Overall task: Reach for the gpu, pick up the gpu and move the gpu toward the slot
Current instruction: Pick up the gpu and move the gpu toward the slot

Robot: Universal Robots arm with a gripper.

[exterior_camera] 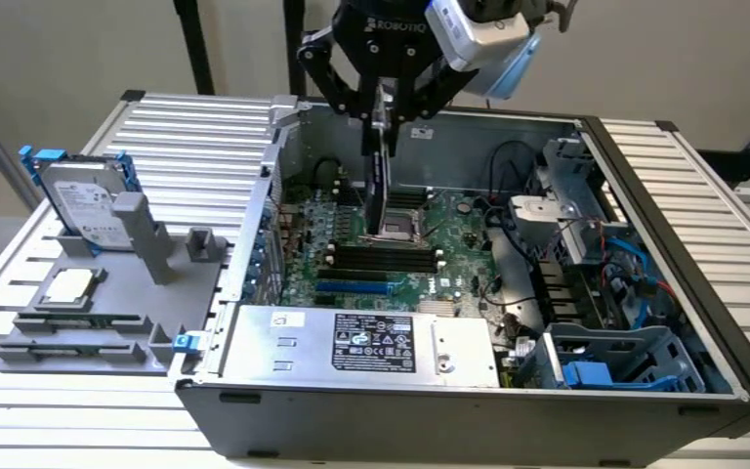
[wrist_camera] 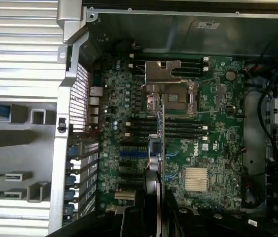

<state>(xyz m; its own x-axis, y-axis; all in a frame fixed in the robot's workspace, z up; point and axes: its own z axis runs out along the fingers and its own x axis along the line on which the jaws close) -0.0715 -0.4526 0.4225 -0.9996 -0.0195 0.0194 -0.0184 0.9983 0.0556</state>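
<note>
1. GPU [exterior_camera: 378, 186] hangs edge-on, dark and narrow, straight below your gripper [exterior_camera: 382, 115], which is pinching its top edge. It is inside the open computer case [exterior_camera: 479, 420], above the motherboard [exterior_camera: 460, 234].
2. Your hold looks narrow and high on the card, so any sideways jolt could swing or twist it in the fingers.
3. Directly beneath its lower edge sit the CPU socket [wrist_camera: 171, 96] and memory sticks [wrist_camera: 178, 128]; coming down off-line would likely strike them.
4. In the wrist view the card [wrist_camera: 163, 143] is a thin line, so judging its alignment is hard.
</note>
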